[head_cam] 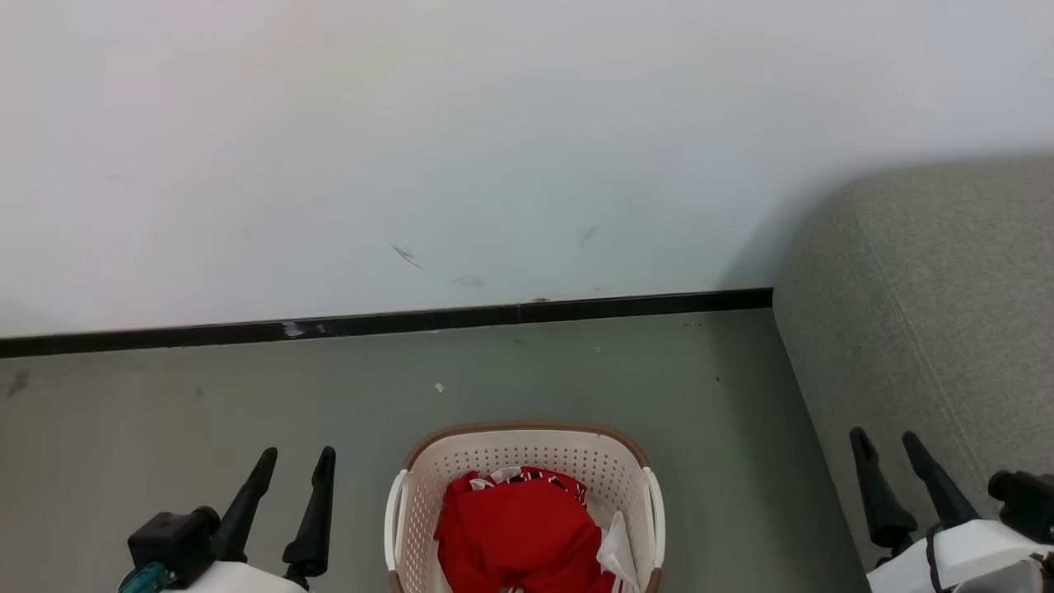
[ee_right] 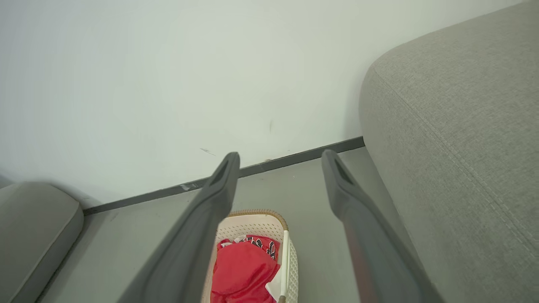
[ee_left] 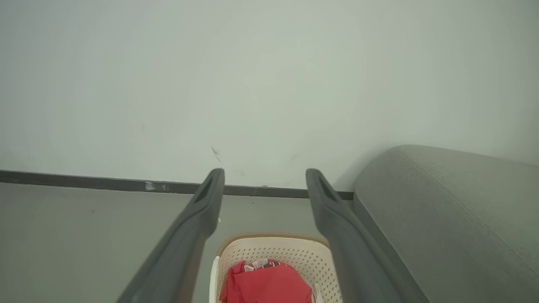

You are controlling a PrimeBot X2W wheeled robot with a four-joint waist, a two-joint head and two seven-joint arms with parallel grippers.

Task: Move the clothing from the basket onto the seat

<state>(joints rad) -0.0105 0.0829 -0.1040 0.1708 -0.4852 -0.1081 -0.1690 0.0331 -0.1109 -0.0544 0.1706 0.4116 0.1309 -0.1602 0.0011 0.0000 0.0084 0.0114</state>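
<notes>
While both arms hover low in the bottom corners of the head view, the clothing [head_cam: 519,527] sits bunched up in the basket [head_cam: 527,451]. It's soft red fabric, mostly one crumpled lump, with white bits poking out along the top edge and a white panel hanging down on its right side. The basket is cream plastic with rows of little holes, a brown rim and a white handle on each side. It stands on the floor [head_cam: 206,412] roughly midway between the two grippers. The left gripper [head_cam: 298,453] has its fingers apart with nothing between them, and so does the right gripper [head_cam: 883,435], which is in the air clear of the sofa [head_cam: 930,313]. The sofa is big, grey and textured, with a rounded arm and a stitched seam, off to the basket's right with a strip of bare floor between them. The floor is dull grey-green with a few specks, and it meets a plain white wall [head_cam: 412,123] at a dark baseboard [head_cam: 412,319]. There are a couple of dark scuffs [head_cam: 408,255] low on the wall. The right wrist view also catches another grey cushion [ee_right: 33,219] off to one side. There's some dark lettering or pattern near the top of the red stuff, way too small to read.
</notes>
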